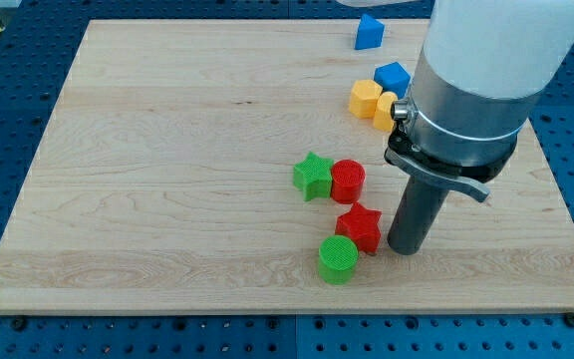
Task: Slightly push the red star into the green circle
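On the wooden board (167,150), my tip (405,249), a bare dark rod holding nothing, stands just right of the red plastic star block (360,227), which touches the green plastic circle block (338,259) below-left.

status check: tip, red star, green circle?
My tip just right of the red star, close or touching. Red star up against the green circle, at its upper right. Nothing between them; red circle sits above, clear.
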Controlling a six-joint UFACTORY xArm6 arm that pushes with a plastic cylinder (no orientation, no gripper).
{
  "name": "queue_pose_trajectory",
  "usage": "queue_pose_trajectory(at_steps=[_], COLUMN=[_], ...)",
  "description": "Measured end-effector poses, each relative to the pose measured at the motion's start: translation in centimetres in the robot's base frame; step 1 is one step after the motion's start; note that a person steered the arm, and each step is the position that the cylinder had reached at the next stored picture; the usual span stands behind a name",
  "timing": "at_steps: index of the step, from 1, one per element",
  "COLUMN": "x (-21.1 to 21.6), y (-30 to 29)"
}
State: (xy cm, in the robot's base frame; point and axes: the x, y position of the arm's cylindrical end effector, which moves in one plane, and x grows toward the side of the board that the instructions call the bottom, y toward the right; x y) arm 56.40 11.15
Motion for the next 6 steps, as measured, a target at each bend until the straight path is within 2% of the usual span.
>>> queue_pose_trajectory(at_steps=[6], x=[-0.65], y=[-0.51])
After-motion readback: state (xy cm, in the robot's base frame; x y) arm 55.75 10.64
